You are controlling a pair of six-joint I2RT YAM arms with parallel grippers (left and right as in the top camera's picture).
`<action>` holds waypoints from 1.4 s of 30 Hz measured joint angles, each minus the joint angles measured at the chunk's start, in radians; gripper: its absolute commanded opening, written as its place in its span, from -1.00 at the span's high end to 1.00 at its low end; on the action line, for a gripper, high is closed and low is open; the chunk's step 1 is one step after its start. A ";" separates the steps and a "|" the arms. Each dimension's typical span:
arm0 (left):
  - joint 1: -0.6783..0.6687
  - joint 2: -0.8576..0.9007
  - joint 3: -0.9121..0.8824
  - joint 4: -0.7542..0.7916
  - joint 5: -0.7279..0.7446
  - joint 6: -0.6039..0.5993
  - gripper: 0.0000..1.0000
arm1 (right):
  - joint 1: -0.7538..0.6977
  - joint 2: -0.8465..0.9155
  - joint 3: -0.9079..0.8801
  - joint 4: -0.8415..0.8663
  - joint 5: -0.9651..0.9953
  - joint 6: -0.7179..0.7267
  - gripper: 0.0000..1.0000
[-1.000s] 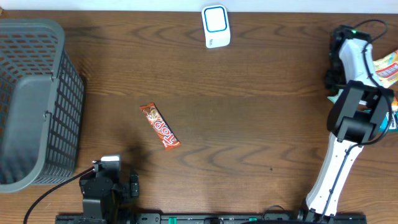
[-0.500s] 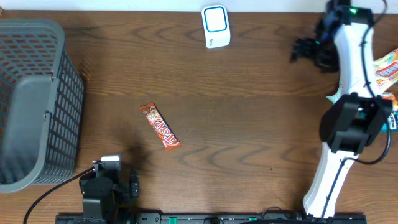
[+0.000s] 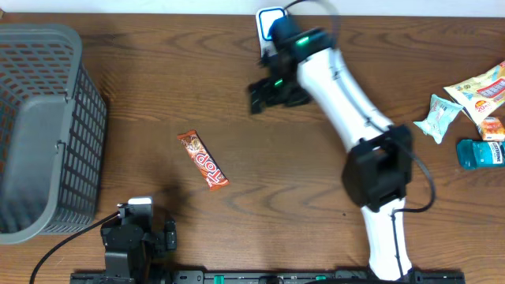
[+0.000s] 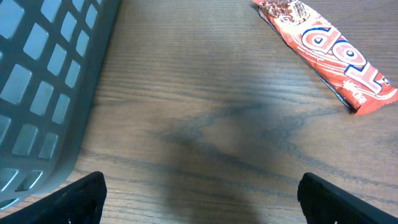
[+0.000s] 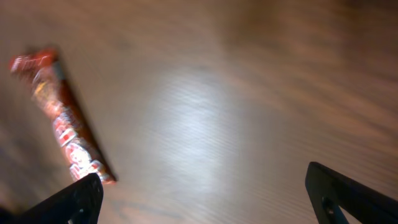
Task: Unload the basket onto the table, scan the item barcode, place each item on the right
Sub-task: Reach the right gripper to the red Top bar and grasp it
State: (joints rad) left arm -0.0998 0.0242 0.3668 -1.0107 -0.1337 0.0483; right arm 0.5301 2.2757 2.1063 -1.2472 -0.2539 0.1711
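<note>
A red-orange snack bar point(image 3: 203, 159) lies flat on the wooden table, left of centre. The left wrist view has it at top right point(image 4: 326, 46), and the blurred right wrist view at far left point(image 5: 65, 127). A white and blue scanner point(image 3: 274, 31) stands at the back edge, partly hidden by the right arm. My right gripper point(image 3: 262, 93) hovers open and empty just in front of the scanner, right of and beyond the bar. Its jaws point(image 5: 211, 193) stand wide over bare wood. My left gripper point(image 4: 202, 199) is open and empty near the front edge, short of the bar.
A grey mesh basket point(image 3: 47, 126) fills the left side and shows at the left of the left wrist view point(image 4: 37, 81). Several snack packets point(image 3: 473, 87) and a blue pack point(image 3: 480, 152) lie at the far right edge.
My right arm has swung from the right edge, over the packets, leftward to the back middle near the scanner. The snack bar and left arm have not moved.
</note>
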 measured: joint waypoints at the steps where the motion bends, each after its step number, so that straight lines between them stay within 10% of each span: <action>1: 0.000 0.000 0.000 0.000 0.000 0.000 -0.96 | 0.034 0.000 -0.022 0.027 0.000 -0.002 -0.98; 12: 0.000 0.000 0.000 0.000 0.000 0.000 -0.96 | 0.319 0.003 -0.185 0.280 0.071 -0.127 -0.96; 21: 0.000 0.000 0.000 0.000 0.000 0.000 -0.96 | 0.410 0.003 -0.244 0.429 0.230 -0.168 -0.51; 27: 0.000 0.000 0.000 0.000 0.000 0.000 -0.96 | 0.425 0.005 -0.334 0.497 0.266 -0.159 0.24; 34: 0.000 0.000 0.000 0.000 0.000 0.000 -0.96 | 0.441 0.006 -0.340 0.510 0.293 -0.089 0.04; 42: 0.000 0.000 0.000 0.000 0.000 0.000 -0.96 | 0.446 0.006 -0.347 0.510 0.467 -0.047 0.54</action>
State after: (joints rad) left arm -0.0998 0.0242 0.3664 -1.0107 -0.1337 0.0483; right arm 0.9756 2.2822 1.7592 -0.7368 0.2127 0.1246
